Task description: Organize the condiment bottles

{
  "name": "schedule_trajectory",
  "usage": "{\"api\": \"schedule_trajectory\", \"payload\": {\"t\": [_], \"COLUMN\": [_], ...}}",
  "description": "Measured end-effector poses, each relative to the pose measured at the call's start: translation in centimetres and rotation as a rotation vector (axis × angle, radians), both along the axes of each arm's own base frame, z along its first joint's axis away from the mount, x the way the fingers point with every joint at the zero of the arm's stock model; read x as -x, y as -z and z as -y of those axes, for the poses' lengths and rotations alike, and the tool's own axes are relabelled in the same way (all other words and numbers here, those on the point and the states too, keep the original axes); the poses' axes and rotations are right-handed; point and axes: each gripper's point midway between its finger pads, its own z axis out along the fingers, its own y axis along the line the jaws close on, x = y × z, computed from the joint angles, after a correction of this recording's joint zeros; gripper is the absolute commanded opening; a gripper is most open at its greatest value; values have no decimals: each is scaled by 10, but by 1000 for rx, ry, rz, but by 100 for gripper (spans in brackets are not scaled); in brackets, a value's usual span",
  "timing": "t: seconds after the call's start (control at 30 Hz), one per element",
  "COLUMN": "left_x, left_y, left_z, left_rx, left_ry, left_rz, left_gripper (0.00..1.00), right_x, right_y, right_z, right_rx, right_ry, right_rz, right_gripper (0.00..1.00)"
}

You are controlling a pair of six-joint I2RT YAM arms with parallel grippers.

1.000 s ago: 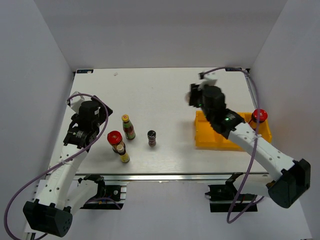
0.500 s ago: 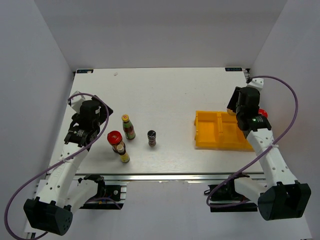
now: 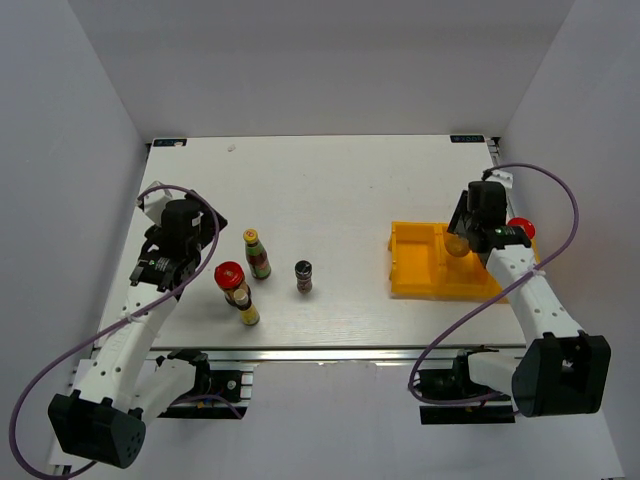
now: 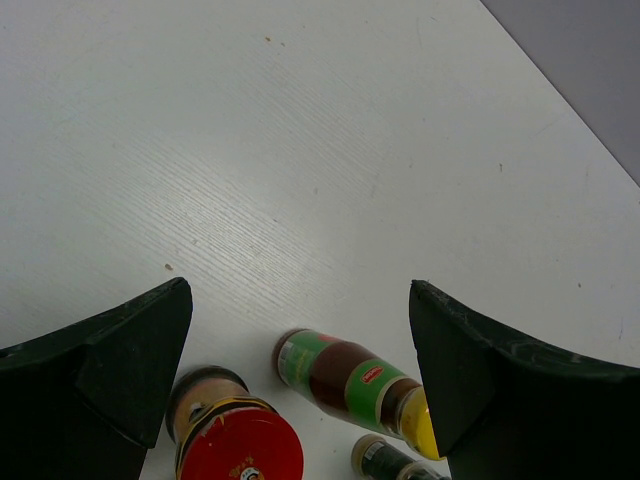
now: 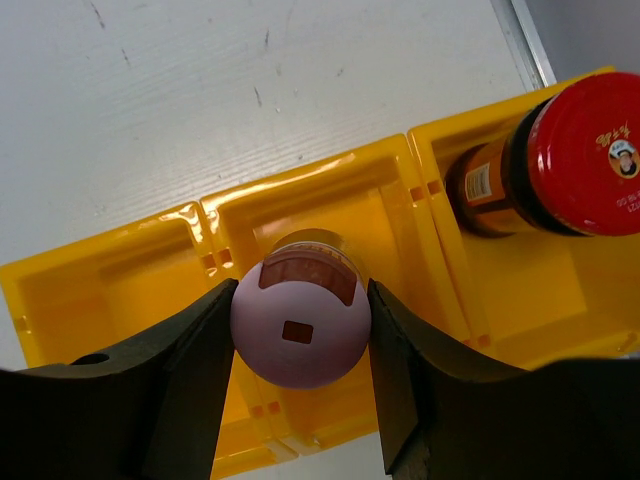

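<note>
My right gripper (image 5: 300,290) is shut on the pink-capped bottle (image 5: 300,325) and holds it upright over the middle compartment of the yellow tray (image 5: 100,290); whether it touches the floor is hidden. In the top view this gripper (image 3: 463,240) is over the tray (image 3: 415,272). A red-capped jar (image 5: 585,150) stands in the right compartment (image 3: 518,229). My left gripper (image 4: 300,290) is open and empty (image 3: 185,240), just left of a red-capped jar (image 3: 230,275), a yellow-capped bottle (image 3: 257,255), a second slim bottle (image 3: 247,312) and the black-capped bottle (image 3: 304,276).
The tray's left compartment (image 3: 410,250) holds nothing. White walls enclose the table on the left, right and back. The tray lies close to the table's right edge (image 3: 505,190).
My right arm has swung to the right with the pink-capped bottle, and now sits over the tray's middle compartment. The left arm and the left bottles have not moved.
</note>
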Motion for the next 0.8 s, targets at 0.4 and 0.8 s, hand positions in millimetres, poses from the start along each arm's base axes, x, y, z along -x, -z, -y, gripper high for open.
{"api": "schedule_trajectory", "payload": {"t": [0.4,0.8], "left_x": [-4,-7], "left_y": [5,10], "left_z": [1,4], "left_rx": [-4,-4], "left_ry": [2,13], "left_rz": [-14,-28], "left_gripper": [98,98], "right_x": [2,2], "right_y": [22,56], "right_z": [4,8], "right_rx": [2,-11], "right_ry": [40,67], "right_rz": [-44,-43], "right_gripper": [31,49]}}
